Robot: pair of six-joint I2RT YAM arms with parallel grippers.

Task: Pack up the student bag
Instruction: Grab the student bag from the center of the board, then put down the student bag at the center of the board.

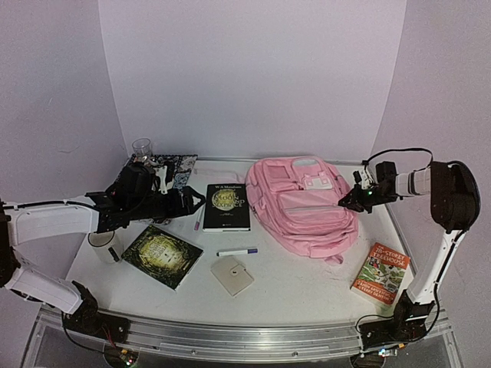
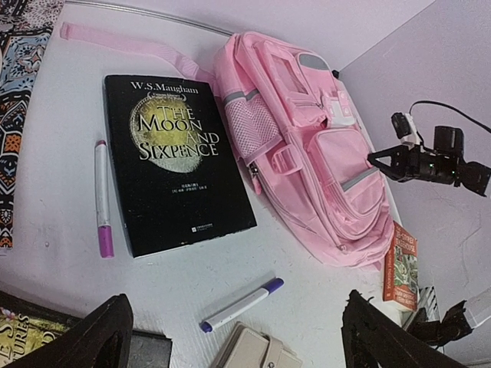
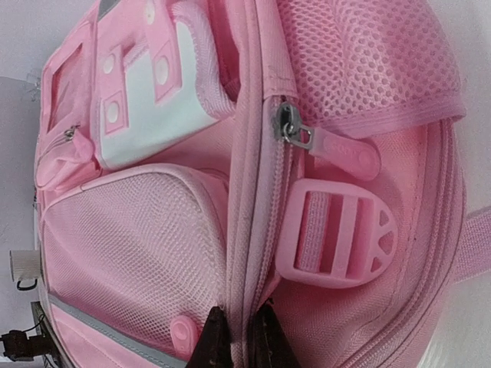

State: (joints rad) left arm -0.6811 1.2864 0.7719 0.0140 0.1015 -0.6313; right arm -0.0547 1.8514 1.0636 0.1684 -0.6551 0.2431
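The student bag (image 1: 307, 207) is a large pale-pink backpack lying flat at the back right of the table, front pockets up. My right gripper (image 1: 347, 203) is at the bag's right side. In the right wrist view its fingertips (image 3: 240, 318) pinch the zipper seam of the student bag (image 3: 138, 245), just below the zip slider (image 3: 291, 126) and beside a pink buckle (image 3: 337, 238). My left gripper (image 1: 196, 201) hovers open over the table's left half, its fingers (image 2: 92, 337) spread wide with nothing between them.
A black book (image 1: 225, 207) lies left of the bag, a pink marker (image 1: 198, 222) beside it. A purple-capped marker (image 1: 236, 251), a beige wallet (image 1: 232, 275) and a green book (image 1: 162, 255) lie nearer. A red book (image 1: 381, 273) lies front right. A glass (image 1: 141, 148) stands back left.
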